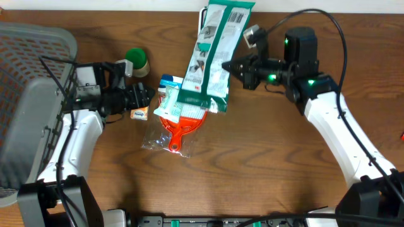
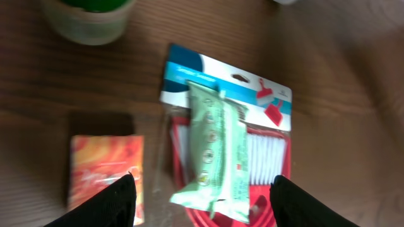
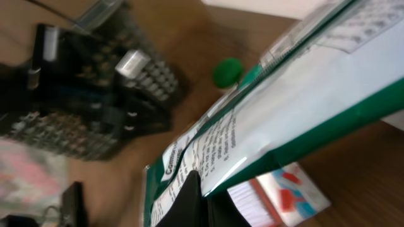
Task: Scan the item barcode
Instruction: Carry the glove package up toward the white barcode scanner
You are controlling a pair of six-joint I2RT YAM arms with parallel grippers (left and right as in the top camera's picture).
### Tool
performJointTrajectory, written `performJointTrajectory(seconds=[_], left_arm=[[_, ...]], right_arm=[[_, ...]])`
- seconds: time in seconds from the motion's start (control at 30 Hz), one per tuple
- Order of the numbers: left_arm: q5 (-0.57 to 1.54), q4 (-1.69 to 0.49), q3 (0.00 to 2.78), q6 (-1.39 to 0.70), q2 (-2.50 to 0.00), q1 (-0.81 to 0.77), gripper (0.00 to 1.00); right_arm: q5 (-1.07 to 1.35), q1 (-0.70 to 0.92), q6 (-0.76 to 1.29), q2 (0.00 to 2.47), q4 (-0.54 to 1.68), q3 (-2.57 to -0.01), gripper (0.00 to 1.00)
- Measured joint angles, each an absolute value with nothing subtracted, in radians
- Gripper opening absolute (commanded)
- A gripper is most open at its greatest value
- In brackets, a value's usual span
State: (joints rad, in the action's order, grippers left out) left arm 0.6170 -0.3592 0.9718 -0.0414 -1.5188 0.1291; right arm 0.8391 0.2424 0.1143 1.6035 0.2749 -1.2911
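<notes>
Setting: a brown wooden table (image 1: 265, 157) seen from above, with one robot arm at each side.
Task item: a long white and green plastic-wrapped package (image 1: 214, 57), held slantwise in the air above the middle of the far side of the table. Its near end overlaps the other goods from above.
Barcode: a white patch with dark bars (image 1: 237, 17) at the package's far end, facing up.
Right gripper (image 1: 230, 66): its fingers are pressed together on the package's right edge, pinching it.
Left gripper (image 1: 146, 96): its fingers are spread apart with nothing between them. It hovers above the small goods, left of the package.
Under the left gripper: a small pale green soft pack (image 2: 218, 151) lies on top of a red plastic dustpan and brush set in clear wrap (image 2: 271, 157).
Beside those: a small orange flat packet (image 2: 107, 167) lies just left of the dustpan set.
Further back: a round jar with a green lid (image 1: 137, 62).
Far left: a grey mesh basket (image 1: 31, 57).
</notes>
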Motion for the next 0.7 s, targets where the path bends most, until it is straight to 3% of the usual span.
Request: performJointTrajectory(seconds=[0.3, 0.7], left_arm=[[0.617, -0.367, 0.972, -0.049, -1.519, 0.159, 0.68], [0.595, -0.368, 0.972, -0.052, -1.519, 0.159, 0.68]], right_arm=[[0.448, 0.238, -0.035, 1.611, 0.563, -1.478, 0.01], [-0.03, 0.246, -0.178, 1.611, 0.625, -1.562, 0.01]])
